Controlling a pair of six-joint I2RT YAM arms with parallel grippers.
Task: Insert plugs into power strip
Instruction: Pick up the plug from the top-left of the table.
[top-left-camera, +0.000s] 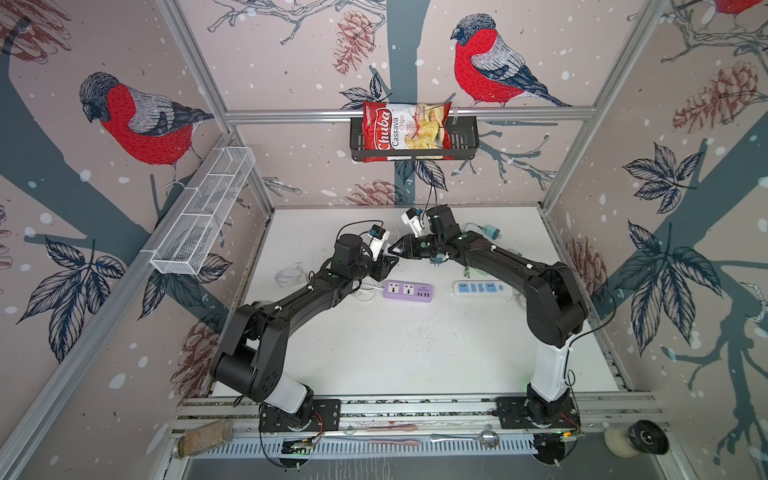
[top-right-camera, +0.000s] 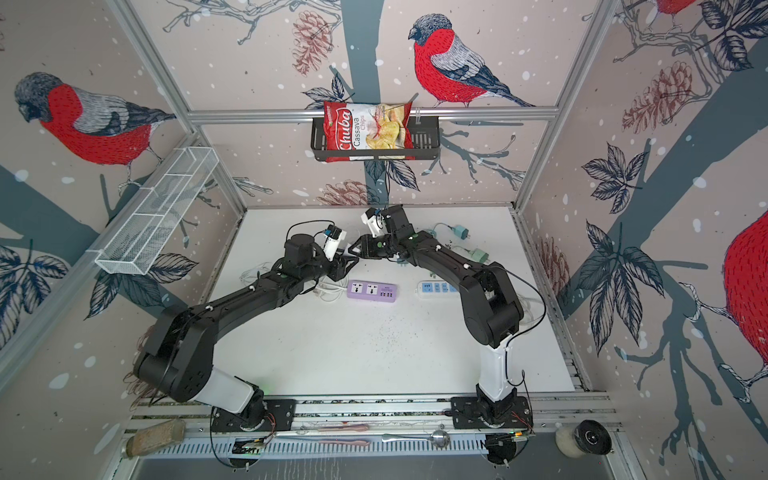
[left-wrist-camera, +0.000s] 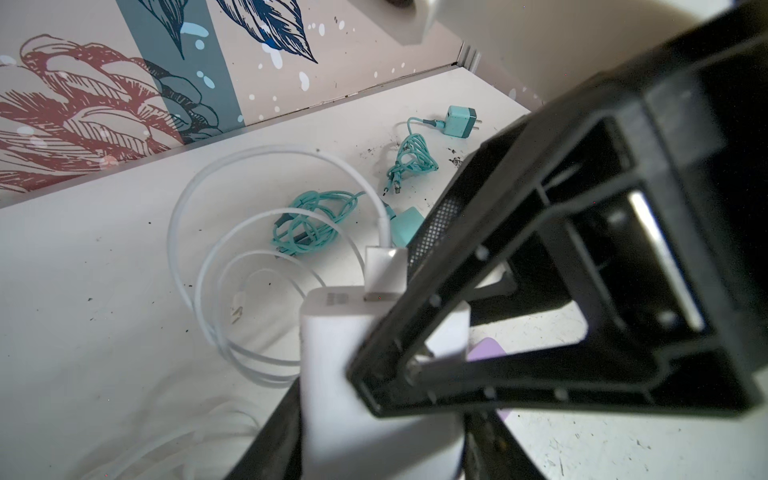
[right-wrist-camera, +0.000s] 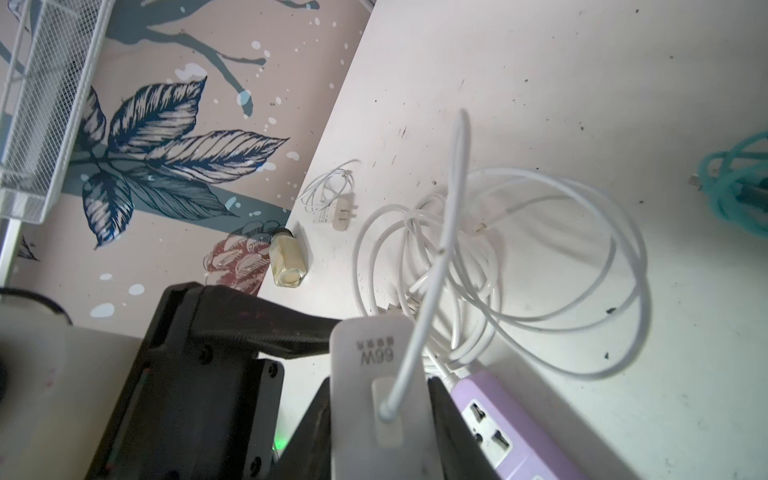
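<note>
A white plug (left-wrist-camera: 332, 374) marked 66W (right-wrist-camera: 365, 415) hangs over the table's back middle, its white cable (right-wrist-camera: 540, 270) looping down to the table. My left gripper (left-wrist-camera: 378, 440) is shut on its sides. My right gripper (right-wrist-camera: 378, 440) is shut on it too, a finger (left-wrist-camera: 457, 332) crossing in front. In both top views the two grippers (top-left-camera: 392, 259) (top-left-camera: 394, 249) meet tip to tip. The purple power strip (top-left-camera: 408, 291) (right-wrist-camera: 498, 428) lies just below them, its sockets empty. A white and blue power strip (top-left-camera: 478, 289) lies to its right.
A teal plug (top-left-camera: 491, 231) (left-wrist-camera: 459, 120) and a paler green one (top-right-camera: 480, 254) lie at the back right with bundled cables (left-wrist-camera: 311, 226). A small white plug (right-wrist-camera: 343, 212) and a glass jar (right-wrist-camera: 286, 262) sit near the left wall. A wire basket (top-left-camera: 203, 212) hangs there.
</note>
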